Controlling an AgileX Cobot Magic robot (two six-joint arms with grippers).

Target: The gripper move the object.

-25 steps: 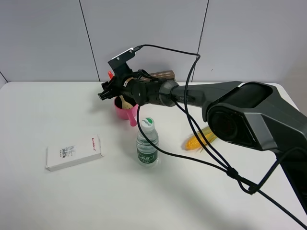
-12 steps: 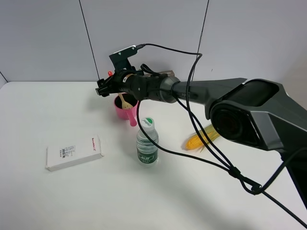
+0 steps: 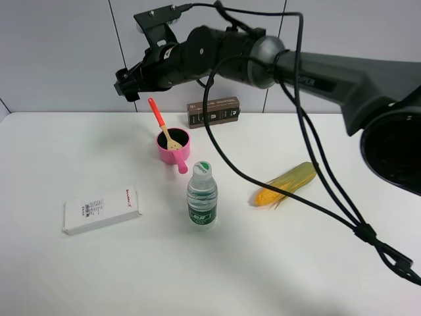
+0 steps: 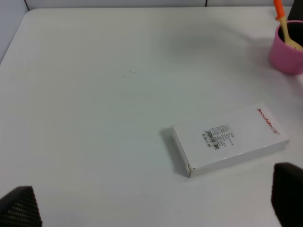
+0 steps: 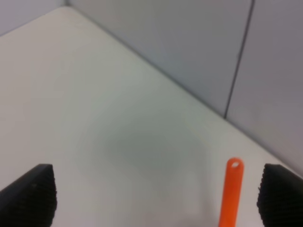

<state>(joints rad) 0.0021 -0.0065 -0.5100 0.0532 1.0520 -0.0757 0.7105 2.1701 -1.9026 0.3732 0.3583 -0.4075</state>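
The spatula leans in the pink saucepan, tan blade down inside and orange-red handle sticking up to the left. My right gripper hangs in the air above and left of the handle tip, open and empty. In the right wrist view the handle tip shows between the spread fingers of the right gripper. The left gripper is open and empty over the table; its view also shows the spatula and saucepan at the far edge.
A white box lies at the left, also in the left wrist view. A water bottle stands in front of the saucepan. A corn cob lies to the right. A brown box stands by the back wall.
My right gripper has risen up and left, away from the saucepan. The spatula stays leaning in the pan, its whole handle now showing.
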